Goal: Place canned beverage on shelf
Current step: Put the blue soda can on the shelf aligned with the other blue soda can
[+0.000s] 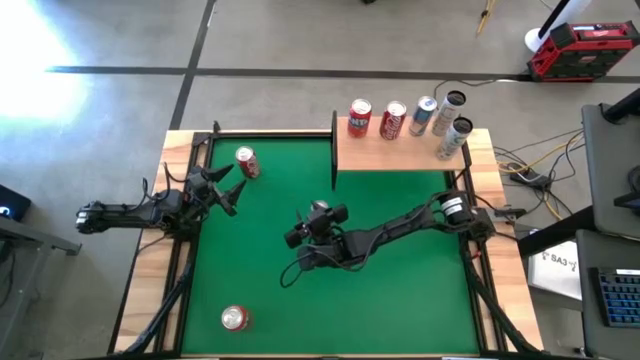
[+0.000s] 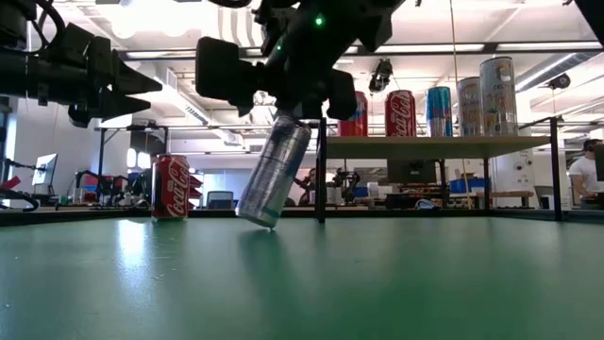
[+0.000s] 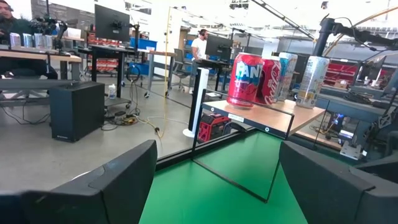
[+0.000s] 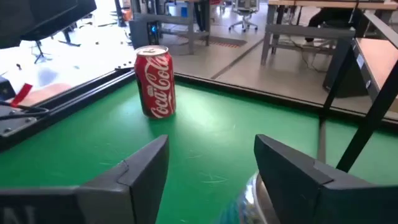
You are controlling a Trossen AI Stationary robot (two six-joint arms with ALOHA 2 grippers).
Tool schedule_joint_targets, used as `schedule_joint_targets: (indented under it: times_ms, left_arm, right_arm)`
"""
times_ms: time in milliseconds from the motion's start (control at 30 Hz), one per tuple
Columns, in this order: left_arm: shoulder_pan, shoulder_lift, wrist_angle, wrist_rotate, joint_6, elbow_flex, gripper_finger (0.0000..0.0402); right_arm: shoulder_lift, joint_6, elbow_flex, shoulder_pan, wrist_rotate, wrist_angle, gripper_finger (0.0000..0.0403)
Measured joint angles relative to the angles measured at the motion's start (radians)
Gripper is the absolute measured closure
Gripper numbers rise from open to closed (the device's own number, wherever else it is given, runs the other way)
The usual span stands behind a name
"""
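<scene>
My right gripper point(image 1: 312, 225) is at the middle of the green felt, shut on a slim silver can point(image 2: 274, 175) that stands tilted. The can's top also shows between the fingers in the right wrist view point(image 4: 249, 196). The light-wood shelf point(image 1: 390, 157) with black posts stands at the far right and carries several upright cans point(image 1: 400, 120). It also shows in the low view point(image 2: 425, 144). My left gripper point(image 1: 228, 190) is open and empty at the table's left, above the felt, near a red can point(image 1: 246, 162). My right gripper holds the silver can by its upper part point(image 2: 288, 127) between its two fingers, coming in nearly level from the side. The gripper's body hides the exact place of contact. The can leans, its top toward the gripper, and the rim of its bottom point(image 2: 262, 220) rests on the felt.
A red cola can point(image 2: 171, 187) stands upright on the felt at the far left; it also shows in the right wrist view point(image 4: 155, 81). Another red can point(image 1: 234, 318) stands near the front edge. Thin black posts point(image 2: 321, 170) border the shelf and the table.
</scene>
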Motion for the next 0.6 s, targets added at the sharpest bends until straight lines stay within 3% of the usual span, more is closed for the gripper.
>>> schedule_joint_targets:
  times_ms: [600]
  left_arm:
    - [0.0,0.0,0.0,0.0,0.0,0.0,0.0078]
  right_arm:
    - [0.005,-0.056,0.023,0.008,-0.045,-0.002,0.0268]
